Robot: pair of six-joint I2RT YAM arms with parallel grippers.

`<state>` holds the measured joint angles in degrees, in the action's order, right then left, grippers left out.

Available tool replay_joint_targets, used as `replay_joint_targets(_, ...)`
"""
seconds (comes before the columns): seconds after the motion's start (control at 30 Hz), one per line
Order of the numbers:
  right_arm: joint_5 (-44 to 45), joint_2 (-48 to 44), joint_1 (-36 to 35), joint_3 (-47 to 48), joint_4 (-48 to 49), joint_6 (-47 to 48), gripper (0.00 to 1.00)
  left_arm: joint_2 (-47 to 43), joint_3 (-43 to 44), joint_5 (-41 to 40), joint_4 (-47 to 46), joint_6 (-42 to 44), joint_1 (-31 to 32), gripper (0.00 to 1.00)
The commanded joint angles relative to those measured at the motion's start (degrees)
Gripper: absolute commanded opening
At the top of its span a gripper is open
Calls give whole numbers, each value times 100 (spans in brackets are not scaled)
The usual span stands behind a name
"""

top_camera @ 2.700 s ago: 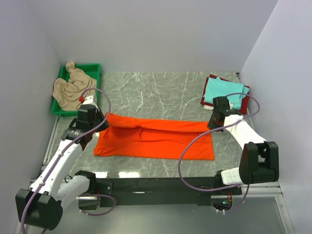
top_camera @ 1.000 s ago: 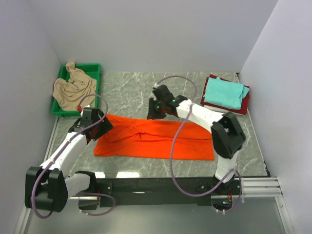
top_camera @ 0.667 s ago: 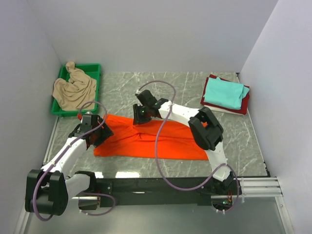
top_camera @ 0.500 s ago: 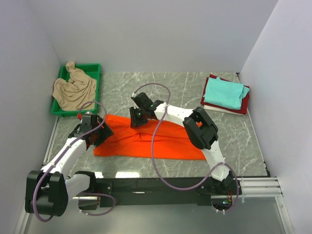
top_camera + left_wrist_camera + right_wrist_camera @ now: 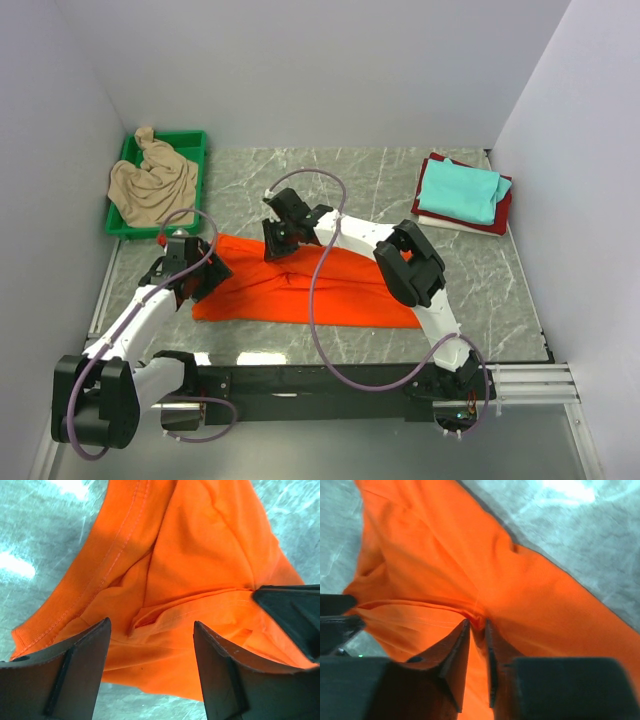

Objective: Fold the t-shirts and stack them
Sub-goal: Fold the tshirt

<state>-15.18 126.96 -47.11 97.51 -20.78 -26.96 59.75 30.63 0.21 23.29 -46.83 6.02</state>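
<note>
Step in hand: folding the orange shirt point(image 5: 260, 290), which lies spread lengthwise across the near middle of the tabletop point(image 5: 350, 190), partly narrowed into a long band.

Right hand point(image 5: 476, 624): reached across to the shirt's far edge, left of centre. Its fingers are drawn almost together on a raised ridge of orange cloth, so it is judged to be grasping the shirt there.

Left hand point(image 5: 150, 665): released, fingers wide apart, set low over the shirt's left end near the sleeve. Cloth lies between the fingers but is not pinched.

Other items: a beige shirt point(image 5: 150, 185) is heaped in the green tray point(image 5: 128, 150) at far left. A teal shirt point(image 5: 460, 190) sits folded on a dark red one point(image 5: 503, 215) at far right, well apart from the work.

Next move, as judged: the left hand must take hold of its end, then both hands lift together and carry the cloth over evenly. An uneven lift would risk bunching the fold
</note>
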Motion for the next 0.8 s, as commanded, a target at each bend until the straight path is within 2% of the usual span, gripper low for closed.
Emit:
replay_joint_targets(0.0, -143, 13, -61, 259, 82, 94, 21, -16, -92, 58, -132, -11, -22, 72)
replay_joint_targets(0.1, -178, -118, -61, 137, 152, 86, 2, 46, -163, 85, -175, -19, -31, 69)
replay_joint_targets(0.13, -187, -179, -61, 84, 187, 77, 0, 55, -172, 93, -184, -19, -22, 67)
replay_joint_targets(0.4, -310, -488, -70, -250, 416, 24, 0, 222, -216, 76, -298, -11, -22, 59)
replay_joint_targets(0.47, -301, -514, -79, -285, 416, 42, 0, 248, -233, 76, -360, -2, -22, 52)
replay_joint_targets(0.57, -284, -558, -79, -338, 425, 42, 0, 257, -242, 85, -439, 16, -31, 46)
replay_joint_targets(0.77, -266, -768, -96, -593, 513, -2, 0, 362, -277, 207, -606, 60, -31, 27)
